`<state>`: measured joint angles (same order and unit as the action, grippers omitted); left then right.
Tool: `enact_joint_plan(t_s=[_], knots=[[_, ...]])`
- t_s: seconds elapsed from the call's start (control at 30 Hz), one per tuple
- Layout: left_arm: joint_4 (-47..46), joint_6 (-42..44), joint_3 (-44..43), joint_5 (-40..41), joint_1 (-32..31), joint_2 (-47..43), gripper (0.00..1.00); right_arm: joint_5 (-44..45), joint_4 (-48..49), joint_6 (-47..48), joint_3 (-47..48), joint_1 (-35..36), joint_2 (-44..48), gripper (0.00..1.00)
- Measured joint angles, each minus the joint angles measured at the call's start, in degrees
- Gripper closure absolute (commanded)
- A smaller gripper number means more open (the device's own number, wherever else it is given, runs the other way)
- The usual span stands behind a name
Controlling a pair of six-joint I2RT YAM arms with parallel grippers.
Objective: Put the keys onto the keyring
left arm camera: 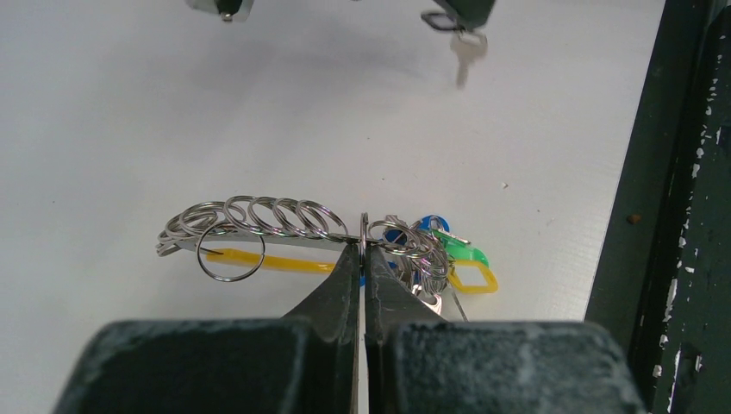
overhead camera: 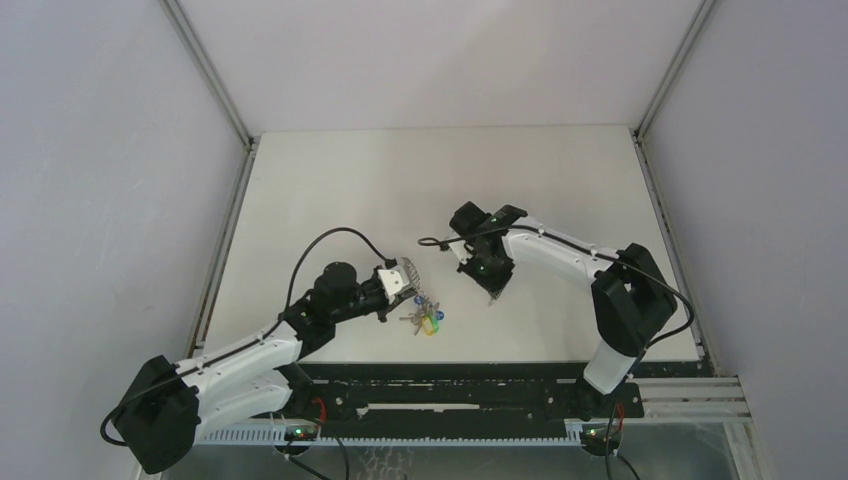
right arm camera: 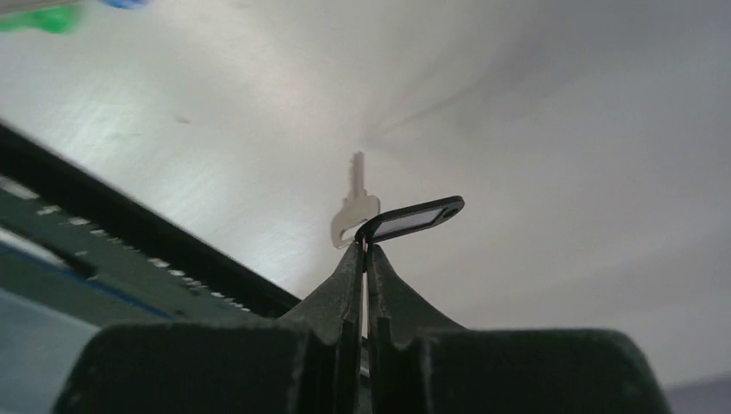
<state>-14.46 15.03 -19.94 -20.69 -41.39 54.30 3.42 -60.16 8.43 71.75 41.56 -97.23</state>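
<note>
The left gripper [left arm camera: 363,252] is pinched shut on the keyring [left arm camera: 259,226], its two tips clamping one thin upright silver loop near the ring's middle. To the left of that pinch a row of overlapping silver rings [left arm camera: 274,216] fans out in an arc, with a yellow band [left arm camera: 276,260] running beneath it. To the right hangs the bunch of blue and green tags [left arm camera: 444,241], with a yellow loop at its near-right edge. The bunch appears to hang above the white table [left arm camera: 129,129]. From above, the keyring [overhead camera: 425,318] lies near the middle of the table's near edge, just right of the left gripper [overhead camera: 398,283]. The right gripper [overhead camera: 490,285] is to its right, a short gap away, pointing down at the table [overhead camera: 560,170]. Its jaws are closed on the key [right arm camera: 355,210], nipping the edge of its flat black tag [right arm camera: 414,220] while the silver blade sticks out beyond the tips. The left wrist view shows that key [left arm camera: 465,59] far behind the keyring, blurred, blade hanging downward. Whether it touches the table cannot be told.
</note>
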Motion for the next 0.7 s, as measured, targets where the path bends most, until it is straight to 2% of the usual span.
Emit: enact_joint_plan(t_s=[0.1,0.23,0.3,0.47,0.7], knots=[[0.00,-0.04,0.00,0.02,0.00,0.00,1.00,-13.40,1.92,1.36,-0.15,-1.51,0.44,1.00],[0.00,-0.07,0.00,0.04,0.00,-0.28,1.00,-33.86,7.82,3.61,-4.00,-8.20,3.17,1.00],[-0.09,-0.07,0.00,0.04,0.00,-0.63,1.00,-39.39,10.23,3.19,-6.03,-11.23,4.04,1.00],[-0.55,-0.07,0.00,0.04,-0.02,-0.74,1.00,-45.24,13.05,2.14,-6.49,-15.06,-0.52,1.00],[-0.66,-0.07,0.00,0.20,0.00,-0.74,1.00,-39.60,14.97,-1.29,-8.35,-17.05,-6.47,1.00]])
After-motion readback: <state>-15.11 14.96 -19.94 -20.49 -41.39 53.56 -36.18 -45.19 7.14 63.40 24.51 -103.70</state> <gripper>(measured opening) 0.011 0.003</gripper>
